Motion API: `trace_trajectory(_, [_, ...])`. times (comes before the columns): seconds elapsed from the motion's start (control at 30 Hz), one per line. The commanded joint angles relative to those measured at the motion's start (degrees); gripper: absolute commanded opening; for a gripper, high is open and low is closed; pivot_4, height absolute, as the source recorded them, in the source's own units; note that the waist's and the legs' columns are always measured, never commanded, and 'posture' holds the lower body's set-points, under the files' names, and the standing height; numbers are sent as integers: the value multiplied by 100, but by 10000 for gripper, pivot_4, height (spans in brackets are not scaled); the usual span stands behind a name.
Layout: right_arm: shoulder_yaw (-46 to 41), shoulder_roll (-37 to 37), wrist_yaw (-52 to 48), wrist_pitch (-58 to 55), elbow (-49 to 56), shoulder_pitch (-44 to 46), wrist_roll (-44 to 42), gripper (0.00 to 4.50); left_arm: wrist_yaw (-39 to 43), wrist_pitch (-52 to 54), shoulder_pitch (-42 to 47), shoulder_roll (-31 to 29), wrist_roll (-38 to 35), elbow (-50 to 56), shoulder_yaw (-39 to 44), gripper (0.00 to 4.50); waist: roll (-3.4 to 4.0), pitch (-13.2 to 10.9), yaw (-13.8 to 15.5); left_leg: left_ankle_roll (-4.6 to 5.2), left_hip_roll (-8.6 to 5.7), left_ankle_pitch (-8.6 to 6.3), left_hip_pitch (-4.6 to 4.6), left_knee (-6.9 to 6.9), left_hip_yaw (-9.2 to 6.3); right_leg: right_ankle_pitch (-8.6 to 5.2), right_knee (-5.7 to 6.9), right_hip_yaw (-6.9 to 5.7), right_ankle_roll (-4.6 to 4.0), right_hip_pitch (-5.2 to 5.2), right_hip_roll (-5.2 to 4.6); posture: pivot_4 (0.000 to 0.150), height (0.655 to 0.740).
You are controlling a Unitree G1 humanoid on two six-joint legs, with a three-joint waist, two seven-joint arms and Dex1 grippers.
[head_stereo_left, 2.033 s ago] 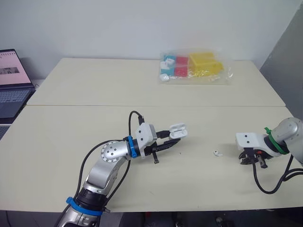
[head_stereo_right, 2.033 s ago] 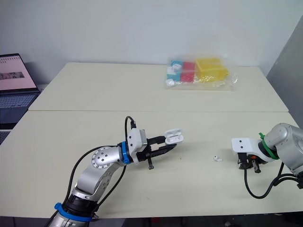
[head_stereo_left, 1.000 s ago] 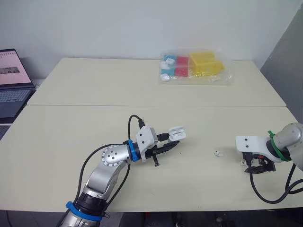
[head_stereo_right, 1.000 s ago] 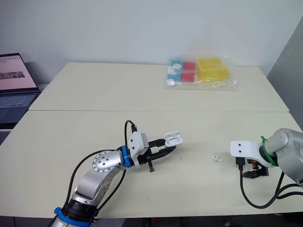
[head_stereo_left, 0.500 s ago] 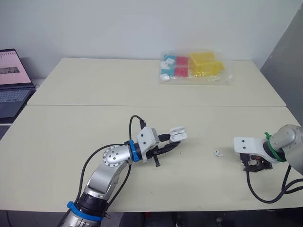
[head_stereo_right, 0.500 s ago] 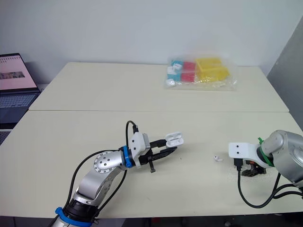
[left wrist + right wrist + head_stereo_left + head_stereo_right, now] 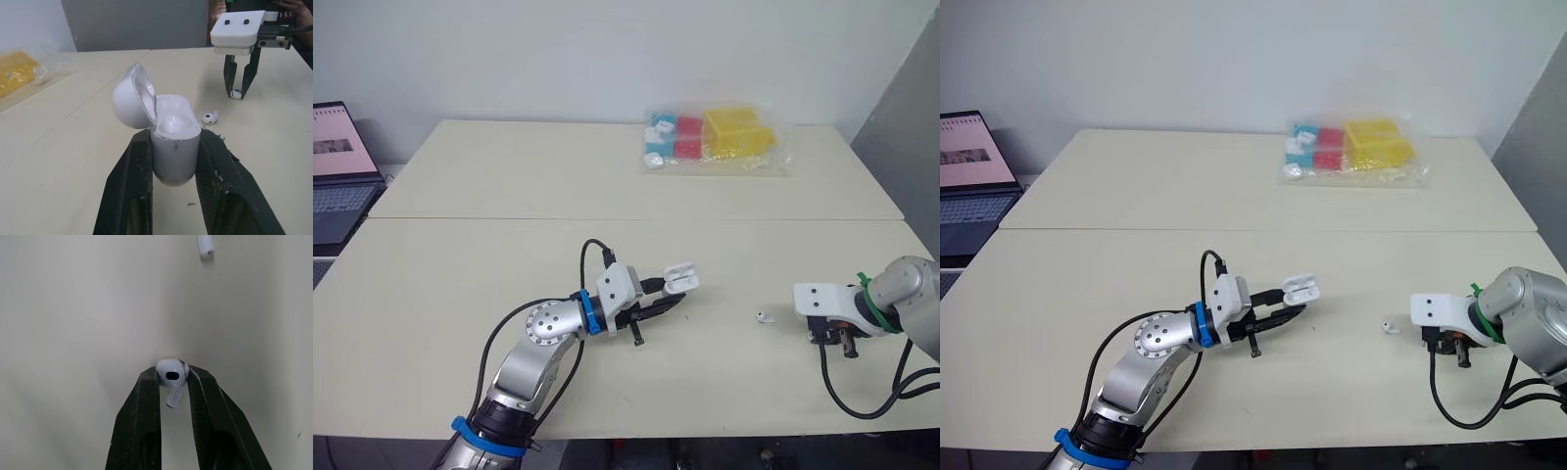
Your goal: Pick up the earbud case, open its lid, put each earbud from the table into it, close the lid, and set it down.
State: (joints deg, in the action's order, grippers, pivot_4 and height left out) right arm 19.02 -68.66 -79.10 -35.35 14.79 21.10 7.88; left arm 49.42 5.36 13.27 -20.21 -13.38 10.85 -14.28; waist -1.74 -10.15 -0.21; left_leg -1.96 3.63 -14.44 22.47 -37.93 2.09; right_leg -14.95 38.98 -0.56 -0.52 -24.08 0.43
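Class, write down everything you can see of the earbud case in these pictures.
The case is small, white and rounded, and looks like glossy plastic. Its lid is open, swung back on its hinge and showing a shiny inner face. The body stands upright, gripped on two sides by the black fingers of the left gripper, which holds it above the table. What lies in its wells I cannot tell.

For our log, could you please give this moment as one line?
left jaws: shut on open earbud case; right jaws: shut on earbud; other earbud: on table
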Motion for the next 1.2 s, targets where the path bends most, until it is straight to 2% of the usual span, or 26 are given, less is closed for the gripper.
trace_trajectory(0.03, [-633,-137,-104,13,367,158,-410,4253,-15,-139,162,29,-90,36,129,7926,0,0,0,0,0,0,0,0,0,0,0,0,0,0,0,1500,7354])
trace_trajectory(0.13, [-1385,-80,-147,-491,761,297,-1088,4253,-97,-66,262,87,-176,-25,241,7926,0,-1,1,0,-1,0,2,0,0,0,-1,-1,0,0,0,1500,7354])
trace_trajectory(0.23, [-2350,441,136,-1520,1269,543,-2081,4253,-257,101,377,207,-279,-40,363,7926,-1,-1,-1,0,1,0,2,-1,-4,1,0,-1,0,0,2,1500,7354])
trace_trajectory(0.4, [-3181,1735,1259,-2504,1872,888,-3065,4253,-474,395,573,364,-446,13,509,7926,-12,1,7,0,-1,0,5,-2,-12,1,-1,-6,1,5,1,1500,7354])
trace_trajectory(0.5, [-3617,3208,2378,-2496,2094,1096,-3571,4253,-581,609,752,427,-575,52,594,7926,-12,1,-8,0,0,0,9,-4,-14,3,1,1,4,1,1,1500,7354])
trace_trajectory(0.6, [-3525,4192,3186,-2073,2411,930,-3668,4253,-677,871,914,480,-730,85,697,7926,-9,2,0,0,0,1,16,-2,-18,3,2,-10,5,-1,4,1500,7354])
trace_trajectory(0.73, [-3127,4630,3703,-1890,2471,731,-3766,4253,-671,1036,1056,466,-828,151,724,7926,-9,2,5,0,-1,0,24,-1,-16,3,-4,-7,5,-4,2,1500,7354])
trace_trajectory(0.97, [-2348,4810,4265,-646,2083,524,-3191,4253,-667,1225,1192,436,-951,204,799,7926,-9,2,-1,0,-1,0,22,-2,-15,3,-4,-7,6,-4,2,1500,7354])
trace_trajectory(1.2, [-2097,4832,4514,-55,1824,433,-3065,4253,-667,1286,1203,406,-979,243,812,7926,-9,2,-1,0,0,0,22,-1,-14,3,-3,-6,6,-5,5,1500,7354])
